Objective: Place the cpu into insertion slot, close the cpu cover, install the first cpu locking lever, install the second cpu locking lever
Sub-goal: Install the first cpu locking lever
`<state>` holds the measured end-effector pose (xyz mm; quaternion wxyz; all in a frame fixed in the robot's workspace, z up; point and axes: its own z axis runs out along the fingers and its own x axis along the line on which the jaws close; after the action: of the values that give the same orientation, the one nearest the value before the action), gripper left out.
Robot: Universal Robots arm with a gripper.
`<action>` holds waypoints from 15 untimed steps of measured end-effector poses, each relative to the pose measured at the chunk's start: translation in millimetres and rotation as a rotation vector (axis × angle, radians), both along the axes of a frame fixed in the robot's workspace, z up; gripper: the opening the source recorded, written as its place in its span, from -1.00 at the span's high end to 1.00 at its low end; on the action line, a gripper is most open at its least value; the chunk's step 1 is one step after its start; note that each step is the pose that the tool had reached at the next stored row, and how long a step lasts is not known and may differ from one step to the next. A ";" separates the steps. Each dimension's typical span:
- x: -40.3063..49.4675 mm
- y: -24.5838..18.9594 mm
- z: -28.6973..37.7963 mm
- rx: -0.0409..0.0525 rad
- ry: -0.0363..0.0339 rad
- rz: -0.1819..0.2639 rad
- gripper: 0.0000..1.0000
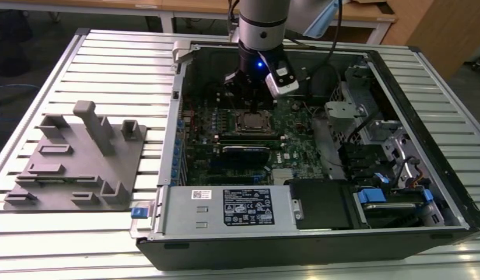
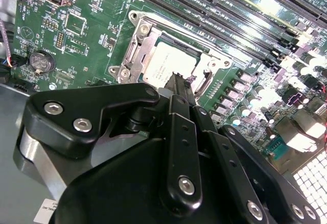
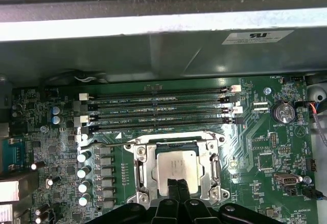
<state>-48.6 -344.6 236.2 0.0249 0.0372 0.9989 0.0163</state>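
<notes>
The cpu [image 3: 176, 165] lies flat in the insertion slot [image 3: 130, 199], its dull silver face showing through the cut-out of the cpu cover [image 3: 150, 155], which lies down over it. From above, my gripper [image 3: 178, 184] reaches down with its two black fingers pressed together, tips at the near edge of the cpu. In the second wrist view the gripper [image 2: 176, 78] points at the cpu [image 2: 163, 65], and a thin wire lever [image 2: 207, 83] curves beside the socket. In the exterior view the gripper [image 1: 251, 111] hangs just over the socket [image 1: 251, 121] inside the open computer case.
Long black memory slots [image 3: 158, 109] run beside the socket. The case wall [image 3: 153, 55] rises behind them. A grey labelled power-supply box [image 1: 224, 207] and drive bays [image 1: 379, 198] fill the case's near side. A grey fixture plate [image 1: 76, 157] sits on the table at the exterior view's left.
</notes>
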 end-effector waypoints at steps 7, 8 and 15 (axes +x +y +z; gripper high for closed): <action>3.3 0.0 -0.4 0.0001 0.0000 0.000 0.79; 3.3 0.0 -1.0 0.0001 -0.0001 0.000 0.79; 3.4 0.0 -7.7 0.0000 0.0000 -0.001 0.79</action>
<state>-45.3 -344.7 228.4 0.0249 0.0379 0.9988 0.0163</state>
